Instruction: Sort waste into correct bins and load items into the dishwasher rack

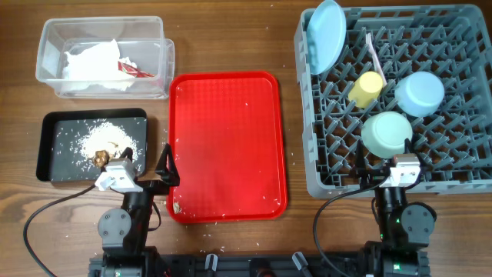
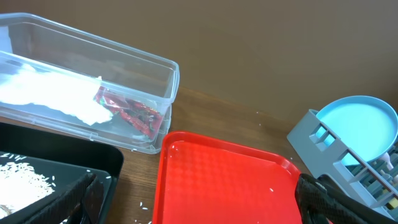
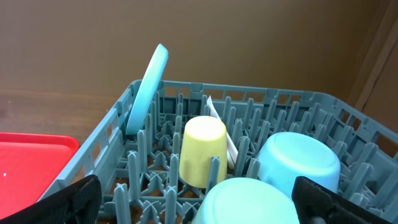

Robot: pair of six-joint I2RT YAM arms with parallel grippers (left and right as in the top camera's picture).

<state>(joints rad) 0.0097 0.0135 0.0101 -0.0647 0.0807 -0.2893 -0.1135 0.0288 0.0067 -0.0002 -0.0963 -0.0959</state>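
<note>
The grey dishwasher rack [image 1: 306, 115] at the right holds an upright blue plate [image 1: 327, 35], a yellow cup [image 1: 367, 87], an upturned light blue bowl [image 1: 420, 93], a mint bowl [image 1: 387, 132] and a white spoon [image 1: 374, 50]. A white napkin [image 1: 96, 65] and a red wrapper [image 1: 132, 69] lie in the clear tub [image 1: 50, 46]. Rice crumbs [image 1: 104, 138] and a brown lump [image 1: 101, 158] sit in the black tray [image 1: 92, 115]. My left gripper [image 2: 199, 205] is open and empty over the red tray's near-left edge. My right gripper [image 3: 199, 205] is open just before the mint bowl [image 3: 249, 202].
The flat red serving tray [image 1: 227, 138] lies in the middle, bare but for a few white crumbs. A few crumbs are scattered on the wooden table beside it. Both arm bases stand at the near edge of the table.
</note>
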